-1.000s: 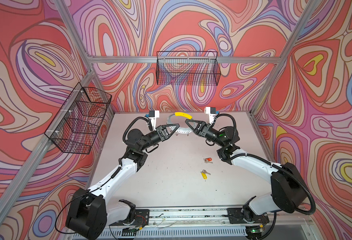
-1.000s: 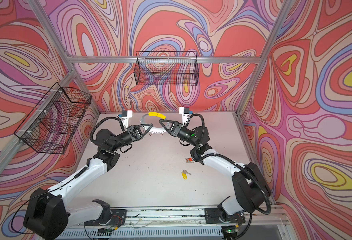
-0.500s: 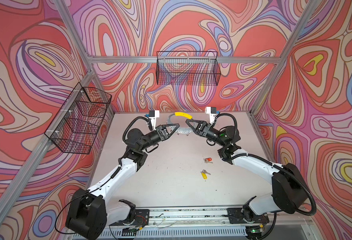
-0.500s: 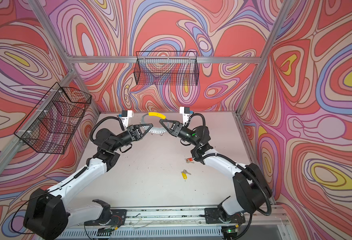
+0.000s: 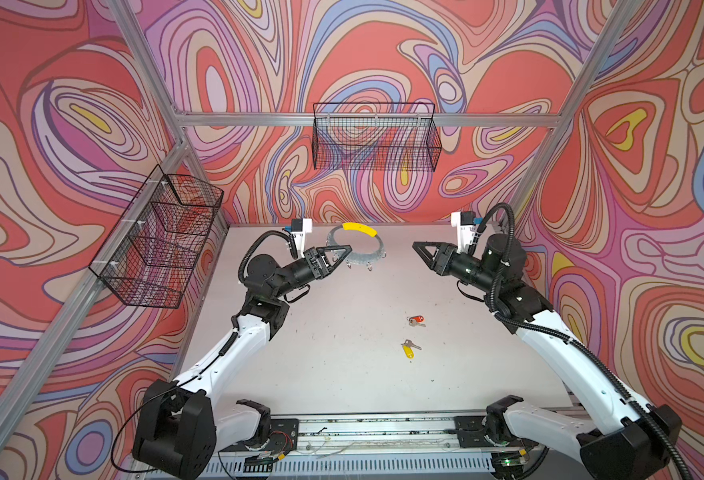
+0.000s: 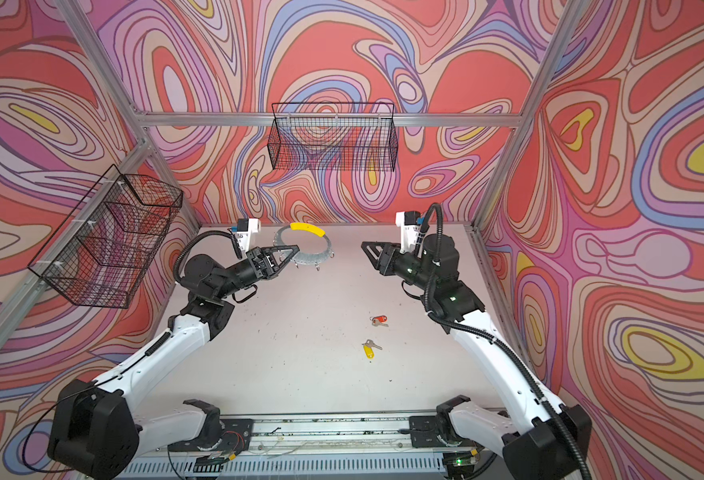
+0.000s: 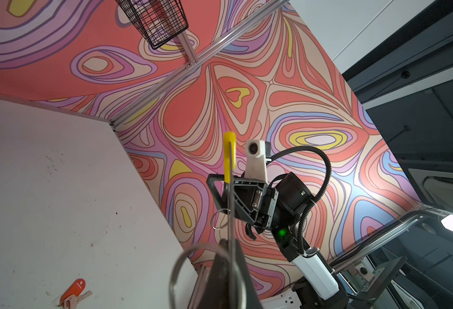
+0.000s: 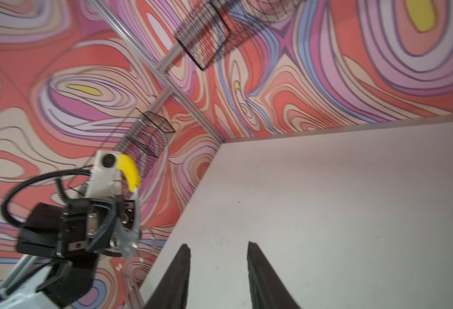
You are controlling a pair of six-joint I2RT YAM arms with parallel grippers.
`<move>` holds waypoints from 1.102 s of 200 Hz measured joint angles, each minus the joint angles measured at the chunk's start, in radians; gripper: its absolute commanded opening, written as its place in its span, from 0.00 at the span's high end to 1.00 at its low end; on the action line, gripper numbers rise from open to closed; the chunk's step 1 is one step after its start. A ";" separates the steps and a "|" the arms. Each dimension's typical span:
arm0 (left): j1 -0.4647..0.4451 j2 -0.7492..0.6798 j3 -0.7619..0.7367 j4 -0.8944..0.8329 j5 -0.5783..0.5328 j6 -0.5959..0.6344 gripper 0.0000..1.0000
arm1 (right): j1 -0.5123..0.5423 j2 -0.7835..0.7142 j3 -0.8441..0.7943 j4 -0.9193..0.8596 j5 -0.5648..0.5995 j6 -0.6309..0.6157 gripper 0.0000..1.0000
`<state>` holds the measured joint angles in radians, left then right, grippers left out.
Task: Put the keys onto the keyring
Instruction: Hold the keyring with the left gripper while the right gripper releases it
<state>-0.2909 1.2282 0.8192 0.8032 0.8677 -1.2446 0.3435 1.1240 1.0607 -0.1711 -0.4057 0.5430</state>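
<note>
The keyring [image 5: 366,260], a flat grey ring with a yellow arc and small wire rings hanging from its rim, hangs in the air over the back of the table in both top views [image 6: 314,259]. My left gripper [image 5: 347,249] is shut on its near rim. In the left wrist view the keyring [image 7: 229,157] shows edge-on, rising from the jaws. My right gripper [image 5: 417,246] stands open and empty to the right of the ring, apart from it; the right wrist view shows its fingertips [image 8: 185,250] spread over bare table. The keys lie on the table at right: the red-tagged key [image 5: 416,320] and the yellow-tagged key [image 5: 408,350].
A black wire basket [image 5: 159,241] hangs on the left wall and another wire basket [image 5: 377,141] on the back wall. The arms' base rail [image 5: 362,428] runs along the front edge. Patterned walls close in the table on three sides.
My right gripper has opened, let go of the keyring and drawn back to the right. The left gripper still holds the ring in about the same place.
</note>
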 measured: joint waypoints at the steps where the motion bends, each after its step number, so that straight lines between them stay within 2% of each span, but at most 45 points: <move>1: 0.001 0.000 0.000 0.000 0.001 0.000 1.00 | 0.000 0.000 -0.001 -0.007 0.004 -0.002 0.68; 26: 0.026 0.000 0.000 0.001 0.018 -0.013 1.00 | 0.038 0.005 -0.089 -0.182 0.132 -0.063 0.71; 56: 0.036 0.008 -0.005 0.016 0.029 -0.032 1.00 | 0.204 0.046 -0.217 -0.320 0.274 -0.074 0.78; 68: 0.037 0.015 -0.012 0.027 0.032 -0.040 1.00 | 0.251 0.058 -0.256 -0.344 0.308 -0.069 0.79; 104: 0.037 0.037 -0.048 0.061 0.038 -0.069 1.00 | 0.339 0.079 -0.351 -0.349 0.390 -0.051 0.78; 159: 0.045 0.043 -0.076 0.101 0.041 -0.096 1.00 | 0.444 0.187 -0.358 -0.321 0.484 -0.093 0.71; 220: 0.057 0.041 -0.089 0.106 0.042 -0.104 1.00 | 0.457 0.288 -0.299 -0.312 0.563 -0.172 0.70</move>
<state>-0.2337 1.2690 0.7307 0.9096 0.9092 -1.3483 0.8001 1.4124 0.7616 -0.4835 0.1577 0.3710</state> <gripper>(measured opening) 0.051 0.295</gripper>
